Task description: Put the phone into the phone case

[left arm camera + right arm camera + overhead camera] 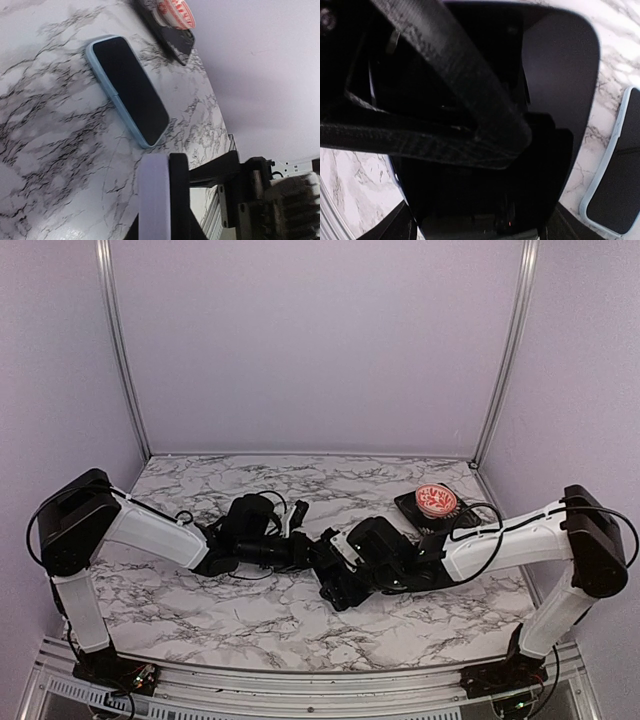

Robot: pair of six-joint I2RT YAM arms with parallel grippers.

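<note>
The phone is a black glossy slab that fills the right wrist view. My right gripper is shut on it, with a finger against each long side. The phone case has a light blue rim and a dark inside. It lies flat on the marble table, just to the right of the held phone, where its rim shows. My left gripper is shut on the edge of the phone, a short way from the case's near end. From above, both grippers meet at mid-table and cover the case.
A flat black object with a round red-and-white bowl on it lies at the back right, beyond the case. The marble table is walled by lilac panels and metal posts. Cables trail beside the left wrist.
</note>
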